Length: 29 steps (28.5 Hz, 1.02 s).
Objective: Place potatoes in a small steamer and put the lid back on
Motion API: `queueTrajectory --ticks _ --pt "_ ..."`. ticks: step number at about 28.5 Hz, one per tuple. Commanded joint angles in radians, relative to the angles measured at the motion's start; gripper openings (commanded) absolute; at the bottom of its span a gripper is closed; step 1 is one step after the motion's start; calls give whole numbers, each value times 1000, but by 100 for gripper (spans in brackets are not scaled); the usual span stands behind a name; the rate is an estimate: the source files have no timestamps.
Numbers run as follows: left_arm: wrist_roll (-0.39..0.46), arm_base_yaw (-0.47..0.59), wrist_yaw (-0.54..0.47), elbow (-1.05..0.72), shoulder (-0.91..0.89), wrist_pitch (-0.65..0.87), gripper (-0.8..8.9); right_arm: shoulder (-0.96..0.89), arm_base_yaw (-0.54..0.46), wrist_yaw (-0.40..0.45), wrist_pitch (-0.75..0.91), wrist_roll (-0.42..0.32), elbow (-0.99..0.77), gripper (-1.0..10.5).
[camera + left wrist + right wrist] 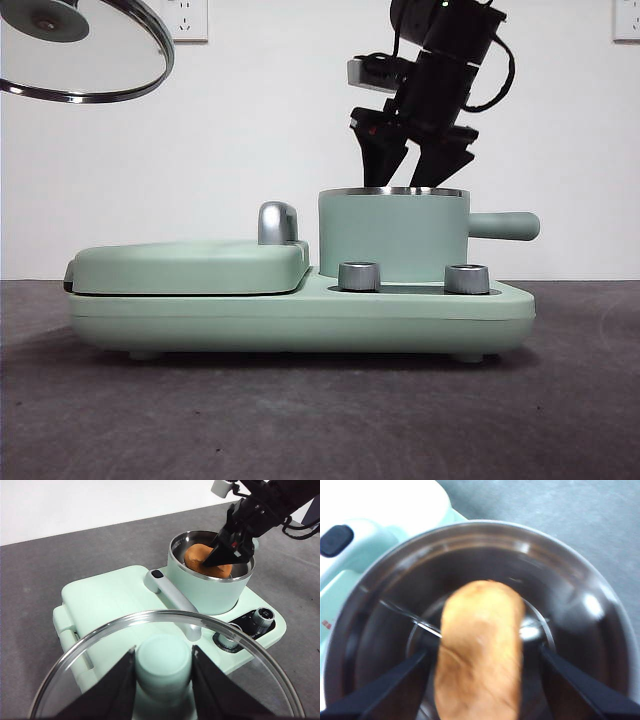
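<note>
Nearest the front camera sat the mint-green appliance base (300,315) on the dark tabletop (300,420), two steel knobs (360,276) facing forward. On it stood the mint-green cylindrical steamer pot (392,235), steel rim up.

Right end effector (227,555) reached into the pot mouth, jaws spread either side of the orange-brown oval potato (480,650), apparently not pressing it. Potato lay inside the pot, long axis running away from that wrist, between the jaws.

Left end effector (162,680) held aloft, clenched on the green knob of the round clear glass lid (85,50), well apart from the pot, off to its griddle side.

Judgement: lid must travel across once the right arm clears.
</note>
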Motion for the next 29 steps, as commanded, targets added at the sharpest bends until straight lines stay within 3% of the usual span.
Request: queueTrajectory --ticks 1,7,11,22,29 --pt "11 -2 0 15 -1 53 12 -112 6 0 -18 -4 35 163" --pt "11 -18 1 18 37 249 11 -370 22 -1 -83 -5 -14 152" --pt "23 -47 2 33 126 311 12 -556 42 7 -64 -2 -152 152" --pt "50 -167 2 84 339 489 12 -1014 72 64 71 156 -665 129" --pt "83 -232 2 219 521 518 12 -1209 72 92 52 231 -822 101"
